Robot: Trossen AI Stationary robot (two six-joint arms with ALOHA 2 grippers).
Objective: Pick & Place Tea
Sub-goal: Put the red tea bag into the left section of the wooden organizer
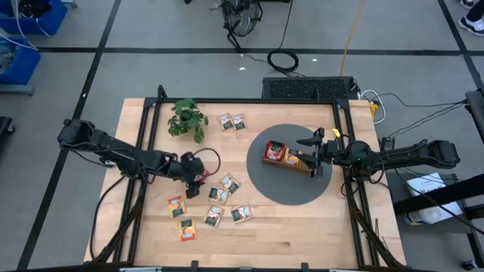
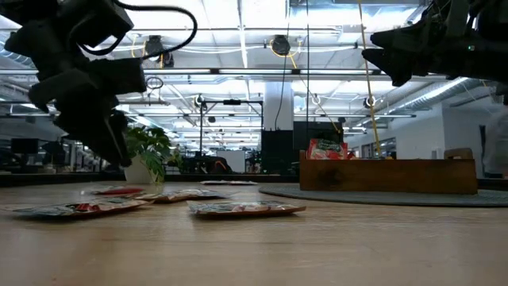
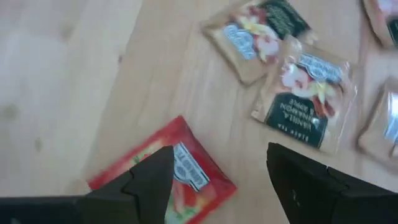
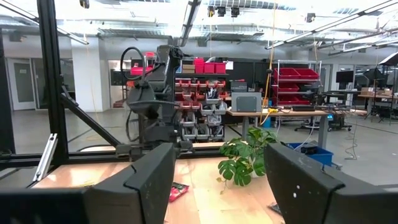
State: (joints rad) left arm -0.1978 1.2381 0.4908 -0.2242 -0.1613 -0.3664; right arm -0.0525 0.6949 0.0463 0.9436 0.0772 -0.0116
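Several tea sachets lie flat on the wooden table: a red one (image 3: 180,177), white-green ones (image 3: 308,99) (image 3: 258,34), and orange-yellow ones (image 1: 176,205) nearer the near edge. My left gripper (image 3: 217,155) (image 1: 193,181) hovers open just above the red sachet (image 1: 202,179), its fingers on either side of one corner. My right gripper (image 1: 312,156) (image 4: 217,155) is open and raised over the right end of the brown wooden tray (image 1: 301,168). The tray holds a red sachet (image 1: 274,149) and an orange one (image 1: 291,157).
The tray sits on a round grey mat (image 1: 265,185) right of centre. A small leafy plant (image 1: 187,119) stands near the far edge, with two sachets (image 1: 232,122) beside it. Black frame rails (image 1: 147,125) run along the table's sides. Bare wood lies along the near edge.
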